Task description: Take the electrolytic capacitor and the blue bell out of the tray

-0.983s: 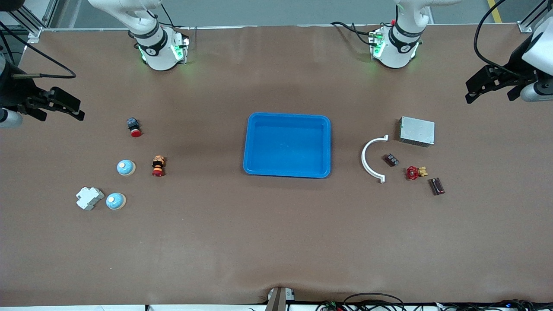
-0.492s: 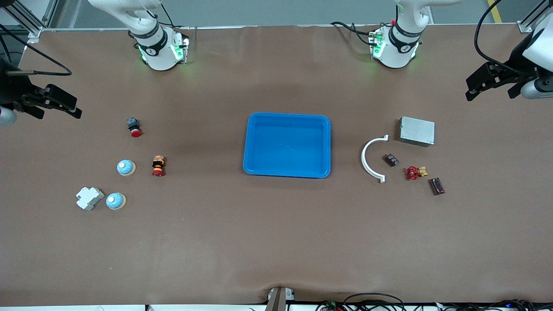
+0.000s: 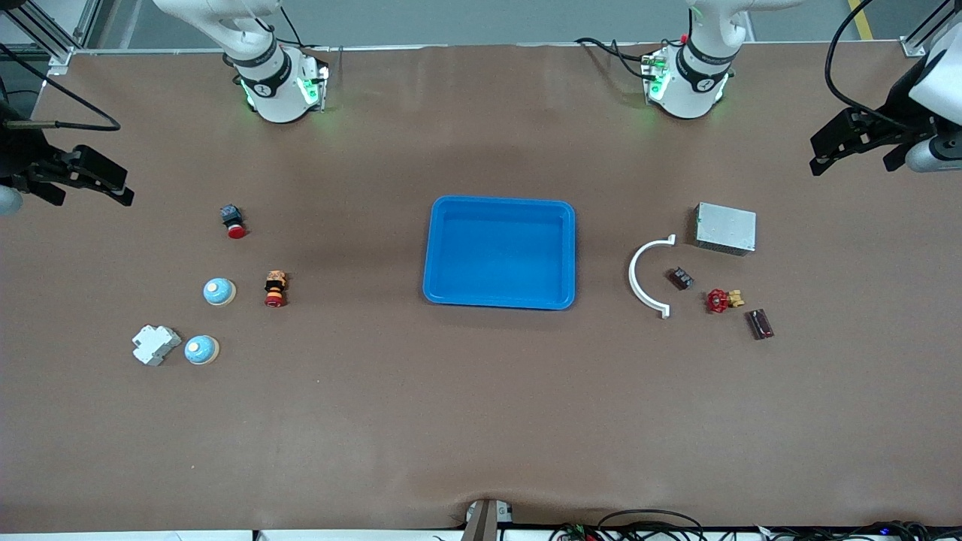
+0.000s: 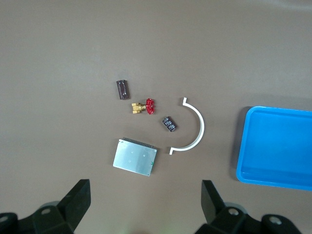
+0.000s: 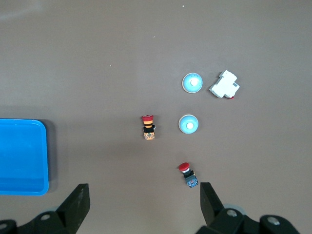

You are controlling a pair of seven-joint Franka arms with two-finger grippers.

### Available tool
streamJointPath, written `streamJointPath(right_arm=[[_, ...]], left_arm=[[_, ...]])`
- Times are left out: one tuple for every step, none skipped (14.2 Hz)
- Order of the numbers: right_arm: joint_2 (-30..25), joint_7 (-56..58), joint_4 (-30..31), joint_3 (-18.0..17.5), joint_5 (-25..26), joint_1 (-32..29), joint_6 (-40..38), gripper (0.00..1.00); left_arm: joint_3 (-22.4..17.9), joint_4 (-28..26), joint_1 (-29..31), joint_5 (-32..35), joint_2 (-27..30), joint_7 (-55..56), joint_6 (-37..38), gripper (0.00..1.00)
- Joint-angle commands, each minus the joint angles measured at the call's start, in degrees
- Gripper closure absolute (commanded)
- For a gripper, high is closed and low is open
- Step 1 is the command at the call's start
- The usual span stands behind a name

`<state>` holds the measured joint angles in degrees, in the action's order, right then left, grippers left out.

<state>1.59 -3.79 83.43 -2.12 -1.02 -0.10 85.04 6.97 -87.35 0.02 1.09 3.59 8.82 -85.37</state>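
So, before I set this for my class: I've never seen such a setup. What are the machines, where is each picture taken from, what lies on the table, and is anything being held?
Two robot arms stand at a brown table. The large picture looks down from across the table. The other two come from cameras on the arms' wrists.

The left gripper hangs over its end of the table and the right gripper over the other end. Both are open and hold nothing.

An empty blue tray sits mid-table. At the left arm's end lie a metal box, a white curved piece, a red-handled valve and two small dark parts. At the right arm's end lie two blue bells, a white block and two red push buttons.
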Motion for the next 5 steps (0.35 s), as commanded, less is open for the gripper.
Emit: streamJointPath(right_arm=[[-0.9,0.2,-0.1,-0.3,0.9,-0.1,-1.5,0.0],[-0.9,0.1,0.0,-0.3,0.9,0.0,-1.5,0.0],[-0.9,0.1,-0.1,-0.3,0.9,0.0,-1.5,0.0],[-0.9,0.1,0.0,-0.3,0.9,-0.1,-1.5,0.0],[-0.9,0.1,0.0,-0.3,0.9,-0.1,-1.5,0.0]], left_arm=[[0.2,0.7,-0.1,1.0,0.2,-1.0,1.1,0.0],[0.2,0.7,-0.1,1.0,0.2,-1.0,1.1,0.0],[0.2,0.7,-0.1,1.0,0.2,-1.1,1.1,0.0],[0.2,0.6,-0.1,1.0,0.2,-1.2,1.1,0.0],[0.2,0.6,-0.1,1.0,0.2,-1.2,1.1,0.0]])
